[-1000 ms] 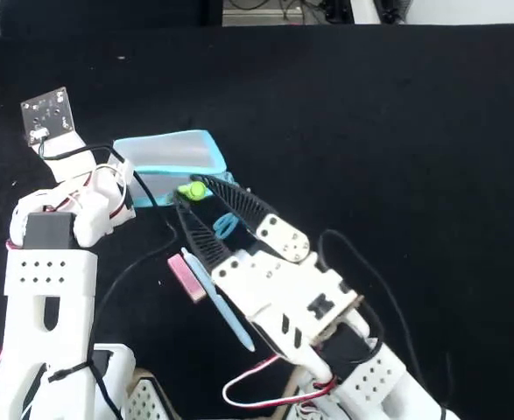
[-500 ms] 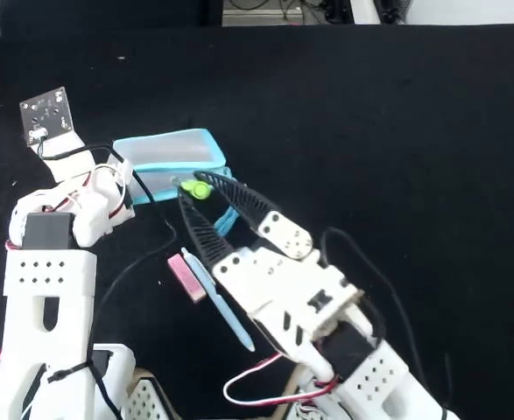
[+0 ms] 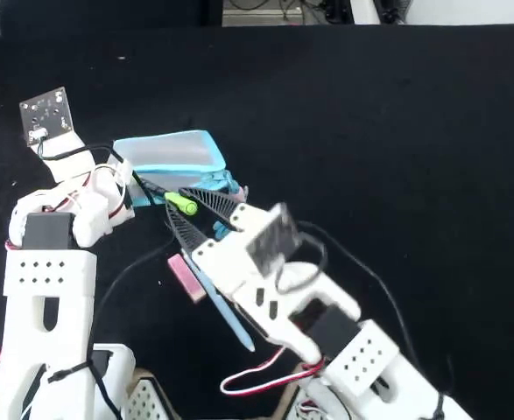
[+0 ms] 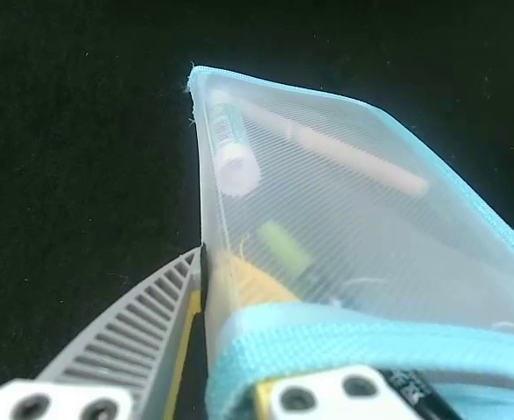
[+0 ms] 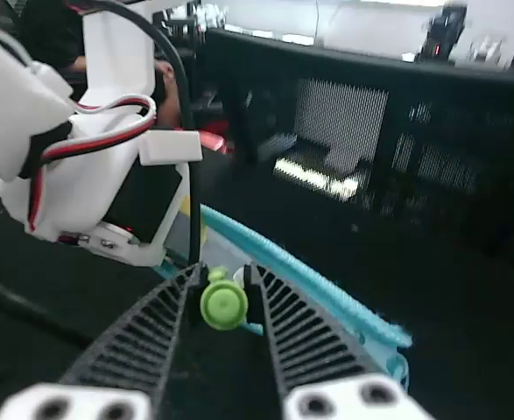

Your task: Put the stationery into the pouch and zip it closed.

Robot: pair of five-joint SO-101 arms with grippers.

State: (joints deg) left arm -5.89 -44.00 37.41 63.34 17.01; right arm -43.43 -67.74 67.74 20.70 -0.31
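My right gripper [image 5: 221, 278] pinches a green marker [image 5: 224, 304], barrel hidden; my left gripper [image 4: 211, 306] clamps the pouch [image 4: 353, 254], contents hazy through mesh. Black cloth [image 3: 397, 131] below, desks [image 5: 397, 79] behind.

My left claw [image 4: 206, 262] is gripping the pouch [image 3: 171, 153] at its near left end. The pouch is held up off the desk [image 3: 370, 131], beyond both my arms. Inside it a tube [image 4: 230, 144] and a stick [image 4: 344, 157] are lying side by side. My right claw [image 3: 176, 208] is holding a marker [image 3: 183, 203] at the pouch's near edge, just right of the left claw. Nearer me, an eraser [image 3: 186, 278] is lying on the desk with a pen [image 3: 230, 315] just to its right, partly under my right arm.
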